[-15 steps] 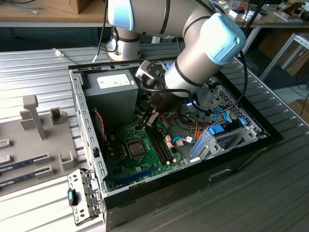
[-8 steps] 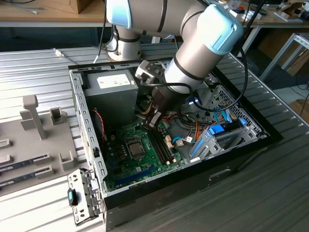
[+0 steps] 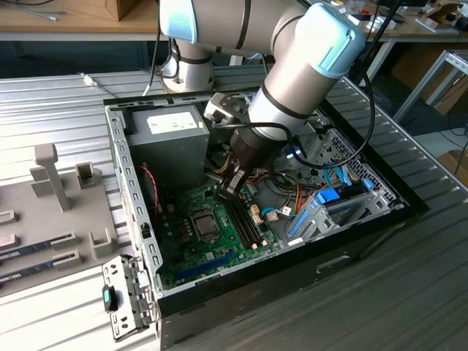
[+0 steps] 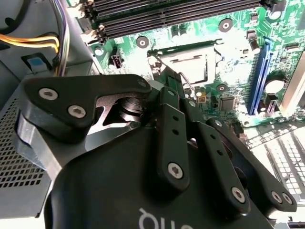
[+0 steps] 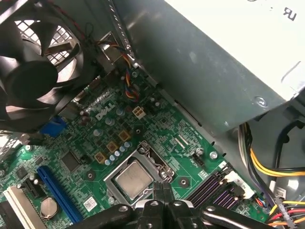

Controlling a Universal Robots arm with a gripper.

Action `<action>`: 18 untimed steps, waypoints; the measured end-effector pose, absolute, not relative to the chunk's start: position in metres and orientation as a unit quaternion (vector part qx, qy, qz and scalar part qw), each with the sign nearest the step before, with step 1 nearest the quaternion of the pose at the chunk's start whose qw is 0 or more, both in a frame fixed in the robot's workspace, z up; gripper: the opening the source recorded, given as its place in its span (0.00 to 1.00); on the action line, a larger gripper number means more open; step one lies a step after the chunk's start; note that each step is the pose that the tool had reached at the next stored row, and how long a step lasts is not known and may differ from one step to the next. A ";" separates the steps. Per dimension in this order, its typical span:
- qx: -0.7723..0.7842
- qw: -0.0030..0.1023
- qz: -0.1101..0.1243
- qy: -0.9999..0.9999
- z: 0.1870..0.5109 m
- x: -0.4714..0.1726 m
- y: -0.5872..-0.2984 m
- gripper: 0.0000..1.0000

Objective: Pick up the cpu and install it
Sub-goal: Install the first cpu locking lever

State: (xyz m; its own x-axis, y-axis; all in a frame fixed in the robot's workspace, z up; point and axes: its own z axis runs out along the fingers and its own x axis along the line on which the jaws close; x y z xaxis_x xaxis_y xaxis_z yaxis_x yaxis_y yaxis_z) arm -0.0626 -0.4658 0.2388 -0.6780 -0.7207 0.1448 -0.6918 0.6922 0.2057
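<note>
- My jaws are drawn together with nothing between them. In the first wrist view the two black finger tips (image 5: 162,193) meet just over the edge of the square metal socket frame (image 5: 146,151). Being closed and empty fits a chip that no longer needs carrying.
- The cpu (image 5: 135,181), a small flat square chip with a silver-grey metal top, lies flat inside that socket frame, just beside my tips and apart from them. It looks level and squarely seated, so I judge it is in its place. I cannot tell whether the frame's latch is clamped down.
- I hang steeply over the socket frame, as the exterior view shows, probably because the open case gives room only from above.
- The green printed motherboard (image 5: 97,143) carries the socket frame near its middle.
- The long black memory slots (image 5: 209,188) run just beside the socket frame, on the side of the yellow and black cable bundle (image 5: 267,167).
- The long blue expansion slot (image 5: 57,193) lies on the socket frame's opposite side.
- The round black cooling fan (image 5: 33,71) stands farther off, beyond the board's edge.
- The grey metal power supply box (image 3: 172,124) rises behind the socket frame.
- The black open computer case (image 3: 292,274) holds all this and rests on the ribbed metal counter (image 3: 44,95).
</note>
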 end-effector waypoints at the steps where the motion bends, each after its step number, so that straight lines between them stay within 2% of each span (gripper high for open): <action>1: 0.386 0.108 -0.066 -0.914 0.239 -0.063 -0.466 0.11; 18: 0.386 0.112 -0.067 -0.913 0.213 -0.060 -0.490 0.11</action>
